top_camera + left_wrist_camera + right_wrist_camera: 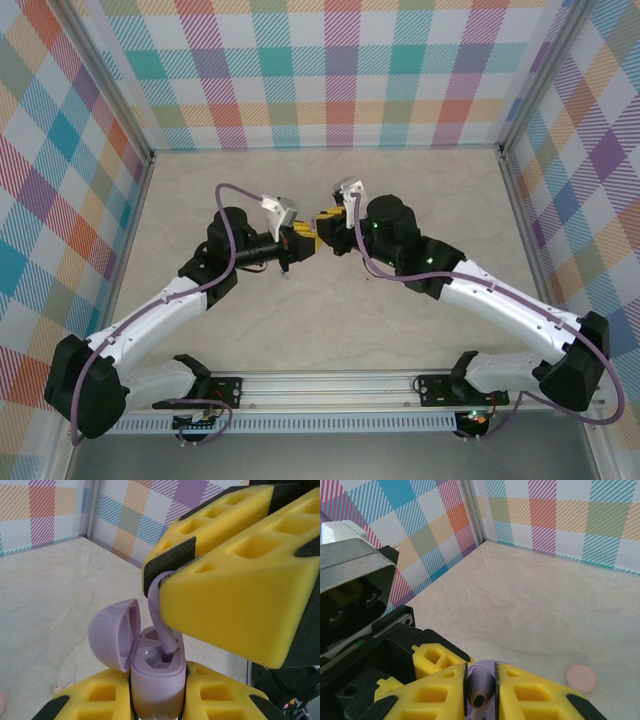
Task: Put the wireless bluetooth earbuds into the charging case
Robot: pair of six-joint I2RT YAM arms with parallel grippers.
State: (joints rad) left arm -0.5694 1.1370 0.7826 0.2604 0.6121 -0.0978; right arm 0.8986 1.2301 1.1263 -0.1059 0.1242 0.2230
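Observation:
My left gripper (157,697) is shut on a purple charging case (155,677), held upright with its round lid (111,632) swung open to the left. From above, the yellow fingers (235,580) of my right gripper hold a purple earbud (159,612), its stem tip resting in the case's right socket. In the right wrist view, the right gripper (480,682) is shut on that earbud (481,690), with the purple case just below it. Seen from the top, the left gripper (298,241) and the right gripper (326,220) meet tip to tip above the middle of the table.
A pale pink round case (580,678) lies flat on the marble table (535,595) to the right of my right gripper. A small pinkish bud (62,686) lies on the table left of the left gripper. Checked walls (330,70) enclose the table.

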